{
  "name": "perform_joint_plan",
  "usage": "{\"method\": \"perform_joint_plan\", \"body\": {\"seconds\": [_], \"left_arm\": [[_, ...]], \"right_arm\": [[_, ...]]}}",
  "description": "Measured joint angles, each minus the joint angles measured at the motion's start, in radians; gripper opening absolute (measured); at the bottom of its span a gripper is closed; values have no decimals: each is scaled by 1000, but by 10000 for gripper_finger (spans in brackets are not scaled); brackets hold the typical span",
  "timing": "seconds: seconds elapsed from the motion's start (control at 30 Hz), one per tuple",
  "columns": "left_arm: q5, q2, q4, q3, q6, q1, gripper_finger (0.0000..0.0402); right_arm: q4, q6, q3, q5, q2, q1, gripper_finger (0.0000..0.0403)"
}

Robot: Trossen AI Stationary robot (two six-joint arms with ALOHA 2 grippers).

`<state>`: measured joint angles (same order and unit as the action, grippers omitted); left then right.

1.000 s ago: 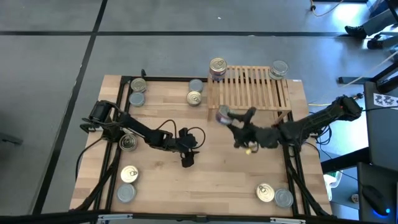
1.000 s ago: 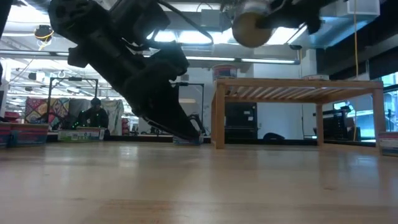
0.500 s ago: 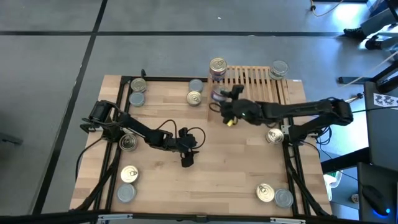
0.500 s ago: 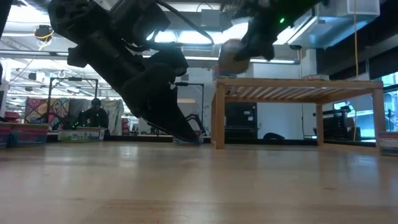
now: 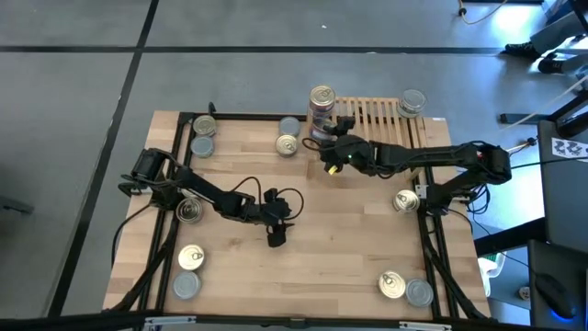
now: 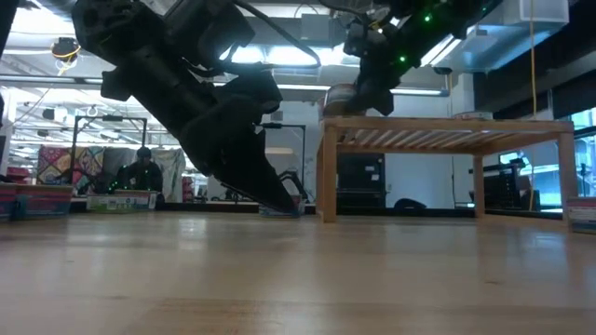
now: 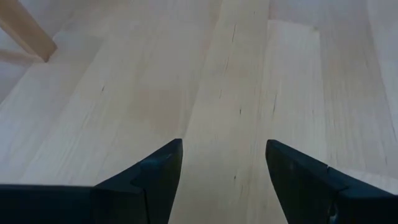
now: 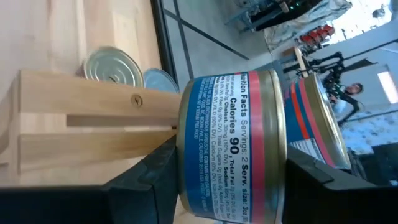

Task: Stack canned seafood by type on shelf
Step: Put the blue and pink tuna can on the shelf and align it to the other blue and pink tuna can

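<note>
The right gripper (image 5: 323, 147) reaches over the near left corner of the small raised rack of light wooden slats (image 5: 377, 129), its two dark fingers (image 8: 146, 180) clamped on the sides of a round metal tin with a blue, red and white label (image 8: 233, 146). In the right wrist view this held tin lies between the fingers, and just beyond it stands the stack of like-labelled tins with a gold top (image 5: 322, 103) on that end of the rack; whether the two touch cannot be told. Past the fingers, beyond the rack's edge, two flat tin tops rest on the wooden tabletop (image 5: 322, 239): a gold one (image 8: 112, 65) and a silver-grey one (image 8: 160, 79). The left gripper (image 5: 277, 236) hangs low over mid-table, its fingers (image 7: 155, 171) spread apart with only bare boards between them.
</note>
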<state>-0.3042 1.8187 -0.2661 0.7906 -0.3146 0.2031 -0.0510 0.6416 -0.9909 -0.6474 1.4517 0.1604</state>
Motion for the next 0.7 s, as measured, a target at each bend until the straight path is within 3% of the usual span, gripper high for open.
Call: {"method": "perform_joint_plan", "body": {"seconds": [0.2,0.47,0.7], "left_arm": [[0,0,-1,0,0,0,229],[0,0,-4,1,-1,1,229],[0,-1,1,1,-2,2,229]], "right_arm": [[5,-1,0,-3,7,13,199],[3,-13,2,9,24,24,298],[-1,-112,1,45,23,23,314]]}}
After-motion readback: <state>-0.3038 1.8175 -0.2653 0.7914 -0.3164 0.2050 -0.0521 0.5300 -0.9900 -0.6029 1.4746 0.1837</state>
